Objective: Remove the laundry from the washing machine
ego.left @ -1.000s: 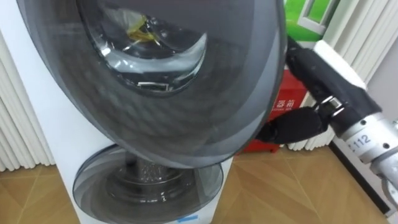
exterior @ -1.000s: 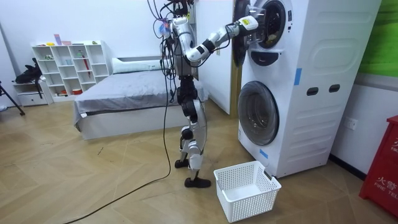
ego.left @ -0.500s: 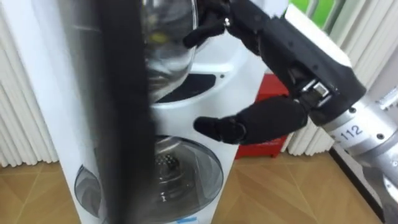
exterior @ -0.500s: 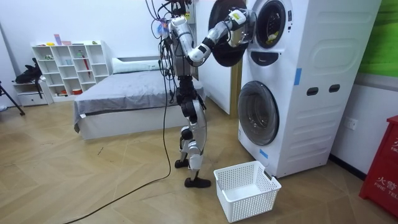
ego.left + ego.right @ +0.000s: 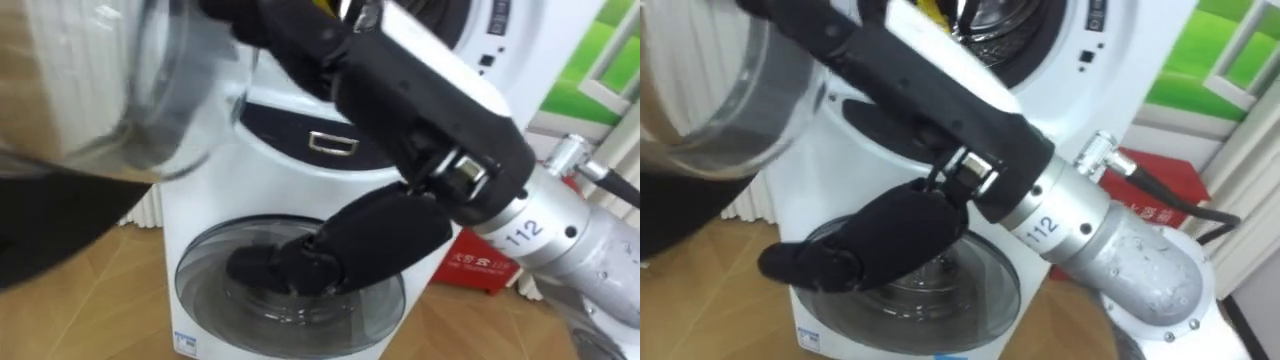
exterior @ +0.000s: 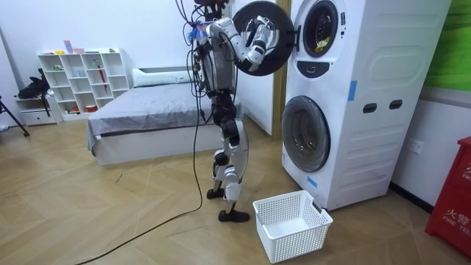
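The robot stands upright on the wooden floor in front of two stacked white washers, facing the upper washing machine point(image 6: 360, 37). Its right arm is raised to head height, and the right hand point(image 5: 920, 100) is at that machine's round door point(image 6: 280, 23), which is swung wide open towards the room view's left. In the eye views the hand is open: the dark fingers point(image 5: 290, 40) stretch fairly straight up and to the left, lying against the door's glass bowl point(image 5: 120, 90), while the thumb point(image 5: 830, 255) is spread well away below them and holds nothing.

The clothes are in the upper drum, not in the hand. A yellow garment point(image 5: 932, 8) shows in the drum's mouth, just above and behind the wrist.

Below, the lower washing machine's door point(image 6: 305, 132) is closed. A white laundry basket point(image 6: 298, 239) sits on the floor just beside the robot's feet and close to the lower machine's front corner; nothing can be seen in it. A red box point(image 5: 485, 272) stands on the floor to the right of the machines. Behind the robot are a bed point(image 6: 147, 110) with a grey cover and, farther off, a white shelf unit point(image 6: 81, 77) against the wall
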